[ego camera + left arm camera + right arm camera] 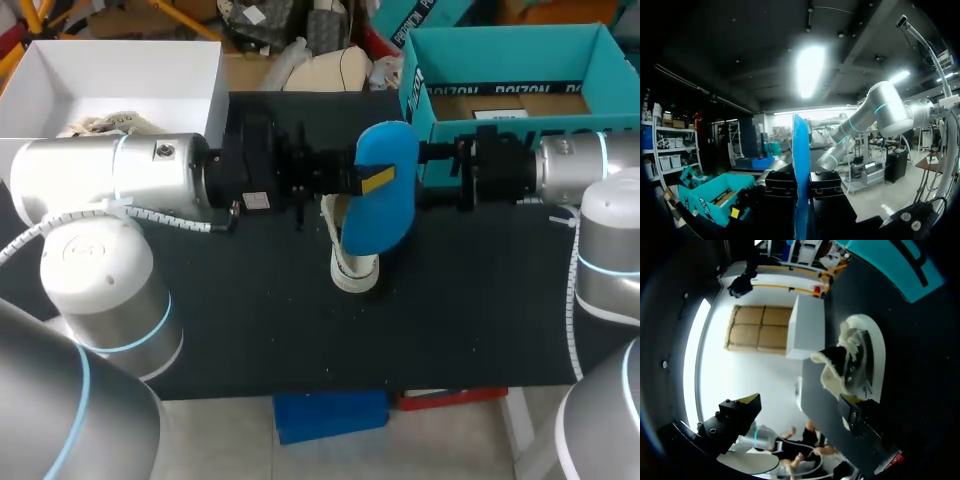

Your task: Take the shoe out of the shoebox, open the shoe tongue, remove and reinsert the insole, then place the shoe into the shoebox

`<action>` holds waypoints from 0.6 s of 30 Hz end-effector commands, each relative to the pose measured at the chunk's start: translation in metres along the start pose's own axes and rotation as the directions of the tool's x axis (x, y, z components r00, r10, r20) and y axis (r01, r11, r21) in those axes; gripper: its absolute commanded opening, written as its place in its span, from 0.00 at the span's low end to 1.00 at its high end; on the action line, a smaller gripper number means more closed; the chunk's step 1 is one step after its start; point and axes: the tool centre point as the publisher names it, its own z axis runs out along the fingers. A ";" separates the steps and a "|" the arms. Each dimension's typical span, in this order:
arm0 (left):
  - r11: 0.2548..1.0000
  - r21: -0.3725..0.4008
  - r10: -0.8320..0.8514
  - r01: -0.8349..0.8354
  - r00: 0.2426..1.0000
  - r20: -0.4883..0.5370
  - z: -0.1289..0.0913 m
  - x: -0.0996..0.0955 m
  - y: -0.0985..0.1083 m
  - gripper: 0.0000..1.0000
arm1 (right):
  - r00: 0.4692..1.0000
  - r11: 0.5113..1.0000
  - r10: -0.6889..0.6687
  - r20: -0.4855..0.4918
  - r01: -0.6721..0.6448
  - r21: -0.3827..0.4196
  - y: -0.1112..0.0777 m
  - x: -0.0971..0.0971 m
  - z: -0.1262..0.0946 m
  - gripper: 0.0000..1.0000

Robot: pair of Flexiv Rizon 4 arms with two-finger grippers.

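While the left gripper [372, 180] pinches the blue insole [385, 215] (over the white shoe [355, 270]), the right gripper [799, 400] gapes wide, clear of the shoe.

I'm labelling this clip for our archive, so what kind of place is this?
Probably a robotics lab workbench. A left arm and a right arm meet over a black table, and a shoe, a blue insole and a teal shoebox look like staged practice props.

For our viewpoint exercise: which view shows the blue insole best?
Head view: the insole shows its broad face, held by the left end effector. Left wrist view shows only its edge; right wrist view, nothing of it.
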 end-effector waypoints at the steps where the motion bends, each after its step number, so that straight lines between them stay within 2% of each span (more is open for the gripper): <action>1: 1.000 -0.002 0.001 -0.001 1.000 0.004 0.002 0.000 0.000 0.00 | 1.000 1.000 0.000 0.000 0.000 -0.002 0.000 0.000 0.001 1.00; 7: 1.000 -0.002 0.001 -0.001 1.000 0.004 0.002 0.000 0.000 0.00 | 1.000 1.000 0.000 0.000 0.000 -0.002 0.000 0.000 0.001 1.00; 9: 0.990 0.054 0.128 -0.127 0.991 -0.026 -0.001 0.022 0.000 0.00 | 1.000 1.000 0.000 0.000 0.000 -0.002 0.000 0.000 0.001 1.00; 10: 0.977 0.050 0.206 -0.205 0.978 -0.019 -0.003 0.029 0.003 0.00 | 1.000 1.000 0.000 0.000 0.000 -0.002 0.000 0.000 0.001 1.00; 12: 0.956 0.116 0.274 -0.268 0.961 -0.036 -0.008 0.040 0.013 0.00 | 1.000 1.000 0.000 0.000 0.000 -0.002 0.000 0.000 0.001 1.00; 13: 0.934 0.076 0.352 -0.349 0.936 -0.027 -0.009 0.046 0.019 0.00 | 1.000 1.000 0.000 0.000 0.000 -0.002 0.000 0.000 0.001 1.00; 15: 0.913 0.103 0.400 -0.396 0.916 -0.032 -0.011 0.049 0.030 0.00 | 1.000 1.000 0.000 0.000 0.000 -0.002 0.000 0.000 0.001 1.00; 16: 0.880 0.064 0.473 -0.471 0.881 -0.021 -0.013 0.053 0.036 0.00 | 1.000 1.000 0.000 0.000 0.000 -0.002 0.000 0.000 0.001 1.00; 17: 0.866 0.082 0.496 -0.493 0.868 -0.018 -0.015 0.057 0.041 0.00 | 1.000 1.000 0.000 0.000 0.000 -0.002 0.000 0.000 0.001 1.00; 18: 0.832 0.042 0.554 -0.553 0.833 -0.012 -0.017 0.060 0.049 0.00 | 1.000 1.000 0.000 0.000 0.000 -0.002 0.000 0.000 0.001 1.00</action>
